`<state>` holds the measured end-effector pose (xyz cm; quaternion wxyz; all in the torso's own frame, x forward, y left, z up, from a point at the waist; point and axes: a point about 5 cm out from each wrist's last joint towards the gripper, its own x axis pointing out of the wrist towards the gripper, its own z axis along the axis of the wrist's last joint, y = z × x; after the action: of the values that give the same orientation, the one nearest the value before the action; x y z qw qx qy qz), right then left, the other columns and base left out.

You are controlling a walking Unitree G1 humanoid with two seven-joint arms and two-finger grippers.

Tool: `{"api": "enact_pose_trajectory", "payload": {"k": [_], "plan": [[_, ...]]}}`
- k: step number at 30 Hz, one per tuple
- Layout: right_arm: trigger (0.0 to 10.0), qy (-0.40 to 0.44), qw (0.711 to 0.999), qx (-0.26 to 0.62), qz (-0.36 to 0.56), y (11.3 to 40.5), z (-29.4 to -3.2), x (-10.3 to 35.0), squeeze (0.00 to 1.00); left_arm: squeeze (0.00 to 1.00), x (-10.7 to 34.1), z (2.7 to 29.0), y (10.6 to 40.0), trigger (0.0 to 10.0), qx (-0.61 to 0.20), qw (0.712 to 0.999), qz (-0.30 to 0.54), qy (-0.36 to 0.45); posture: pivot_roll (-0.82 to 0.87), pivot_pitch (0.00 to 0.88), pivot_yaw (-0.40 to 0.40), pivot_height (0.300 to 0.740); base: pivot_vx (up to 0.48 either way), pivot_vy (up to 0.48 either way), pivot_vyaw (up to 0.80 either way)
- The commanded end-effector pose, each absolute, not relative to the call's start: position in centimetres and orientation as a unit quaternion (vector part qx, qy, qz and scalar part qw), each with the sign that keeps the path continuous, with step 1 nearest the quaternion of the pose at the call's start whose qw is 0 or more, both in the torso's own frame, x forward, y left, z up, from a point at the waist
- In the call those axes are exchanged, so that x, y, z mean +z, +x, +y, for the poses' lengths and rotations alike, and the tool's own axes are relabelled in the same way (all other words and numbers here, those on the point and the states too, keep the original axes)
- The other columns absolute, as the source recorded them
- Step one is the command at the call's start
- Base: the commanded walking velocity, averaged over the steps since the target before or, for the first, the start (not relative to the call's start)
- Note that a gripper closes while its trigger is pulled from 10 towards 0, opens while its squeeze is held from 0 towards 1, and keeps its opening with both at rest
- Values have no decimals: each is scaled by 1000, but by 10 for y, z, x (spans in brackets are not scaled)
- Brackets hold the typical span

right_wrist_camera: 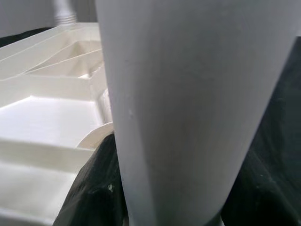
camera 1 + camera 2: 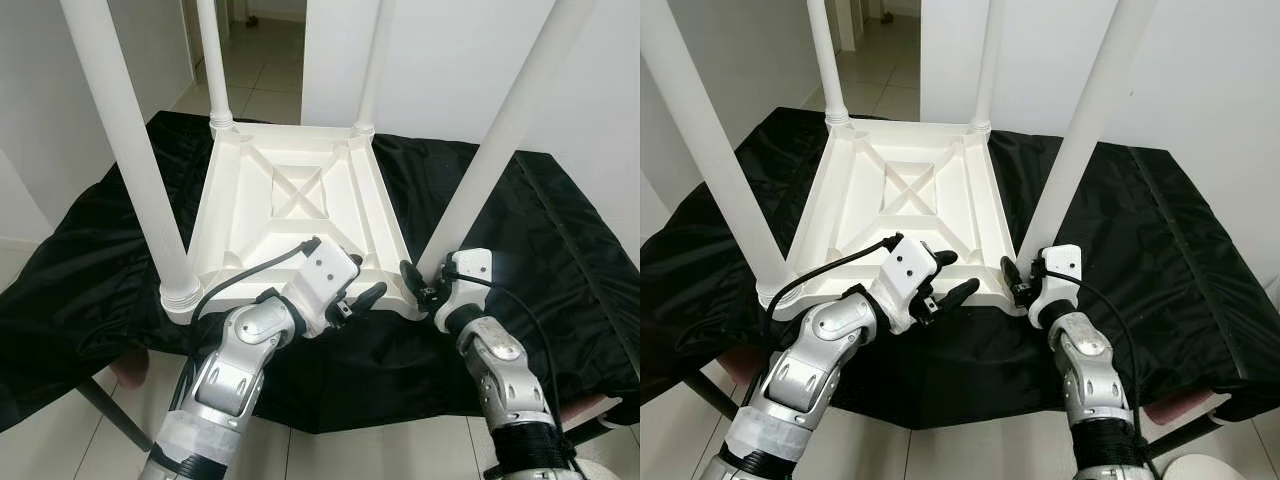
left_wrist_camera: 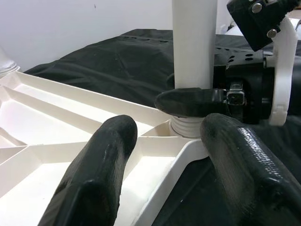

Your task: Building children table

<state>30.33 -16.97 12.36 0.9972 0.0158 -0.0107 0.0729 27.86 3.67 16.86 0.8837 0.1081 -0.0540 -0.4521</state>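
A white plastic children's table (image 2: 290, 200) is seen lying upside down on a black cloth (image 2: 540, 240), its four white round legs pointing up. The near right leg (image 2: 500, 140), at about four o'clock of the tabletop, is grasped at its base by the right gripper (image 2: 418, 285). In the right wrist view this leg (image 1: 188, 108) is shown very close, with a black finger (image 1: 94, 188) on each side of it. The left gripper (image 2: 355, 300) is held at six o'clock over the near rim, its fingers spread and grasping nothing. In the left wrist view its fingers (image 3: 99, 174) are seen apart above the ribbed underside, and a right finger is seen pressed against the threaded collar (image 3: 188, 126) of the leg.
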Motion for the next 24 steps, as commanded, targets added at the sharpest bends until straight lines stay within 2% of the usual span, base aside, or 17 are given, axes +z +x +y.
{"api": "enact_pose_trajectory", "payload": {"k": [1, 7, 9, 11, 14, 18, 24], "plan": [[10000, 19, 999, 35, 24, 300, -166, 112, 0, 0, 169, 38, 282, 10000, -417, 901, -53, 106, 47, 0, -35, 740, 0, 0, 0], [10000, 33, 999, -12, 28, 297, -154, 111, 0, 0, 169, 38, 282, 10000, -415, 902, -52, 106, 53, 0, -44, 740, 0, 0, 0], [10000, 53, 996, -67, 35, 295, -138, 111, 0, 0, 169, 39, 281, 10000, -410, 905, -52, 103, 63, 0, -54, 740, 0, 0, 0], [10000, 51, 995, -76, 34, 294, -132, 112, 0, 0, 169, 39, 281, 10000, -408, 906, -52, 101, 66, 0, -56, 740, 0, 0, 0], [10000, 45, 995, -78, 33, 293, -124, 114, 0, 0, 169, 39, 282, 10000, -406, 907, -51, 100, 68, 1, -58, 740, 0, 0, 0], [10000, 41, 999, -31, 6, 292, -107, 124, 0, 0, 168, 40, 280, 10000, -405, 908, -49, 98, 65, 5, -58, 740, 0, 0, 0], [10000, 42, 999, -34, 4, 293, -111, 125, 0, 0, 167, 39, 280, 10000, -405, 908, -49, 98, 63, 6, -59, 740, 0, 0, 0]]}}
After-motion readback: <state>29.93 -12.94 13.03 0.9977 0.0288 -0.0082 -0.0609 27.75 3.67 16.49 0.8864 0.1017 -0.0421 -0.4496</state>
